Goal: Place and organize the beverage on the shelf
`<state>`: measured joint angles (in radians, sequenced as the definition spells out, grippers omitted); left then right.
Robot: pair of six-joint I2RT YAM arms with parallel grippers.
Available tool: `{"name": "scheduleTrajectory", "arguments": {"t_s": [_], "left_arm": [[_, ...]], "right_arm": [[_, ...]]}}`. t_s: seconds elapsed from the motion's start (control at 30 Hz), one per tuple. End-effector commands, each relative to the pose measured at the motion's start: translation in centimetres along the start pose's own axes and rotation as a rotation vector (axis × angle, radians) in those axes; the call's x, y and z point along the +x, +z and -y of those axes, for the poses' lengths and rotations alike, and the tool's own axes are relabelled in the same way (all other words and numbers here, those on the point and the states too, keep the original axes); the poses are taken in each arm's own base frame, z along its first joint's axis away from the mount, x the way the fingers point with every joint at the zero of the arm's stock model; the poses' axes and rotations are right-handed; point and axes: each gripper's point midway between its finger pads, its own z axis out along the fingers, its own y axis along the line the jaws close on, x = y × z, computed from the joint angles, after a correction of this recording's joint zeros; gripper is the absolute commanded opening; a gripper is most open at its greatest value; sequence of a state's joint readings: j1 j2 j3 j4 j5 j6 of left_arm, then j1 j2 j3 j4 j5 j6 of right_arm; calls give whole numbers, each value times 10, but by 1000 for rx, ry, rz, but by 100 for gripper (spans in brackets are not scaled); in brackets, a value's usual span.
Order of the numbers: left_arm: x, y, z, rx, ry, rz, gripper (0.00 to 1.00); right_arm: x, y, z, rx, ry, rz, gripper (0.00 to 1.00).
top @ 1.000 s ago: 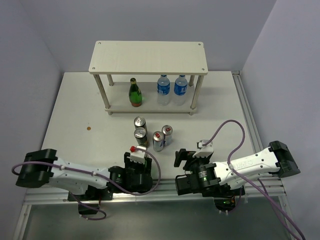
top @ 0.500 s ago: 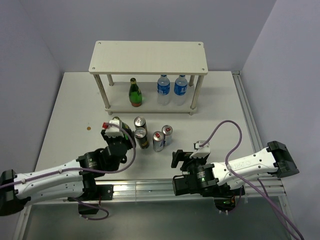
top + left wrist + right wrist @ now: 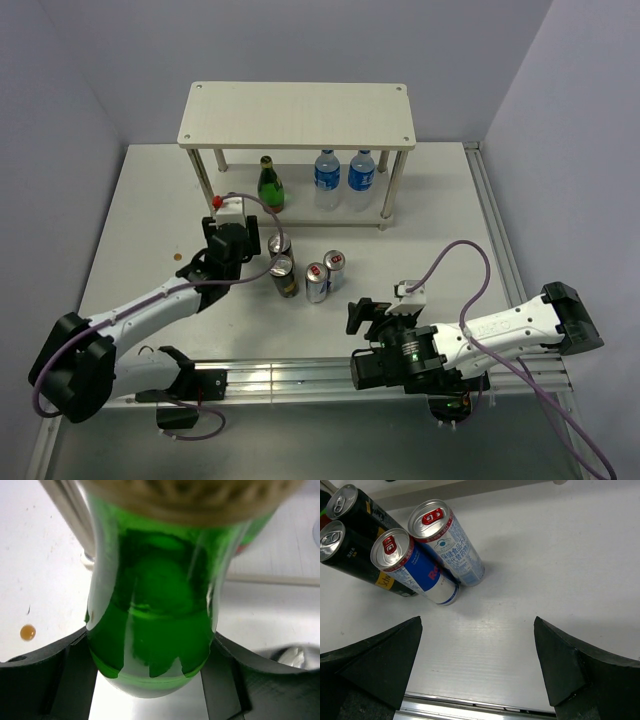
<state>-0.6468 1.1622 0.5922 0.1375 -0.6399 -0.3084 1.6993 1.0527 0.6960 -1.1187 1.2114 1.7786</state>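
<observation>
Nearest, by the front rail of the desk, the right end effector stands with its fingers spread wide and nothing between them, pointing at the group of cans. Two slim blue-silver-red cans stand touching each other; one carries fine print in East Asian characters, too small to read. Just left of them are two black cans with yellow marks, their lettering not legible.

Farther back and left, the left end effector is partly closed on a green glass bottle, a finger pressed to each side of its lower body; no label shows. A brown spot lies on the desk beside it.

Beyond stands the shelf, its front left leg just ahead of the held bottle. On the lower board a second green bottle stands left of centre and two water bottles with blue labels to the right, with a gap between that bottle and the left legs.
</observation>
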Motion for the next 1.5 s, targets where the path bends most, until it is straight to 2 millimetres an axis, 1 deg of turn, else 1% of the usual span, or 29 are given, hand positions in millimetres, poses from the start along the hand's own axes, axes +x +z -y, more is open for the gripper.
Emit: {"name": "scheduleTrajectory", "arguments": {"t_s": [0.0, 0.03, 0.07, 0.13, 0.17, 0.27, 0.3, 0.47, 0.5, 0.53, 0.57, 0.63, 0.67, 0.73, 0.8, 0.83, 0.9, 0.93, 0.97, 1.17, 1.27, 1.37, 1.4, 1.43, 1.47], "left_arm": [[-107, 5, 27, 107, -160, 269, 0], [-111, 11, 23, 102, -165, 272, 0], [-116, 17, 24, 98, -167, 274, 0], [-119, 27, 23, 100, -169, 271, 0], [-121, 34, 25, 99, -169, 269, 0], [-130, 45, 25, 85, -174, 286, 0], [-126, 52, 25, 77, -169, 275, 0], [-127, 73, 22, 62, -186, 273, 0], [-122, 80, 22, 58, -182, 261, 0], [-122, 83, 20, 52, -183, 264, 0], [-118, 88, 20, 46, -178, 257, 0], [-120, 93, 17, 26, -184, 268, 0], [-116, 97, 17, 16, -183, 261, 0], [-119, 101, 13, 0, -194, 274, 0], [-116, 107, 13, -1, -186, 274, 0], [-120, 109, 13, -5, -186, 276, 0], [-117, 118, 12, -13, -181, 264, 0], [-122, 120, 12, -11, -187, 269, 0], [-119, 124, 12, -12, -188, 261, 0], [-121, 138, 4, -39, -209, 259, 0], [-113, 144, 6, -35, -201, 232, 0], [-105, 147, 10, -18, -195, 212, 21], [-102, 147, 10, -11, -195, 211, 39], [-99, 148, 10, -10, -195, 208, 48], [-99, 147, 10, -8, -199, 207, 53]], "right_arm": [[-6, 1, 0, -19, 29, 41, 100], [-5, 1, 0, -18, 27, 40, 100], [-5, 1, 1, -17, 28, 38, 100], [-5, 2, 3, -14, 28, 39, 100], [-4, 2, 4, -13, 27, 38, 100], [-4, 3, 6, -10, 26, 39, 100], [-4, 2, 6, -9, 29, 37, 100], [-5, 2, 13, 0, 24, 40, 100], [-5, 2, 14, 3, 26, 38, 100], [-5, 2, 16, 3, 28, 36, 100], [-5, 2, 17, 4, 25, 37, 100], [-4, 3, 19, 5, 28, 32, 100], [-3, 3, 20, 7, 25, 31, 100], [-2, 3, 22, 10, 23, 31, 100], [-1, 3, 22, 12, 23, 28, 100], [0, 4, 22, 11, 22, 26, 100], [2, 4, 22, 13, 15, 25, 100], [3, 4, 20, 11, 13, 26, 100], [3, 4, 20, 11, 11, 26, 100], [3, 5, 16, 18, -4, 35, 100], [3, 5, 17, 22, -6, 36, 100], [3, 5, 18, 25, -6, 37, 100], [3, 5, 18, 24, -3, 35, 100], [3, 5, 18, 24, -3, 35, 100], [4, 5, 18, 24, -1, 34, 100]]}}
